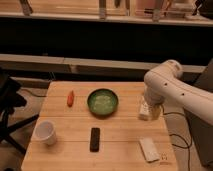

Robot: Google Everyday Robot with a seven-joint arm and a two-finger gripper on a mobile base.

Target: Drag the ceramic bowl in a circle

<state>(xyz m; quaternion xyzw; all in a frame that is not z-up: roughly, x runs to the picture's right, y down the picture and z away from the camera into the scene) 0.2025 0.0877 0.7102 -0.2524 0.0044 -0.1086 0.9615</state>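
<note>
Bowl waiting, claw at the right edge

Round, shallow, dark-green ceramic bowl (103,102) sits mid-worktop (120,145), nearer the far edge. It has bare wood all round, which looks like room enough for a circle. A flat black rectangular remote (94,139) lies toward the near edge. The claw (151,111) hangs at the right edge beside a small white bottle (144,110), well apart from the bowl. I cannot tell its state.

Carrot (70,98): was laid back left.
Cup (45,132): was set front left.
Remote (94,139): was laid front centre.
Bottle (144,109): was stood right.
Gripper (152,111): was held beside bottle.
</note>
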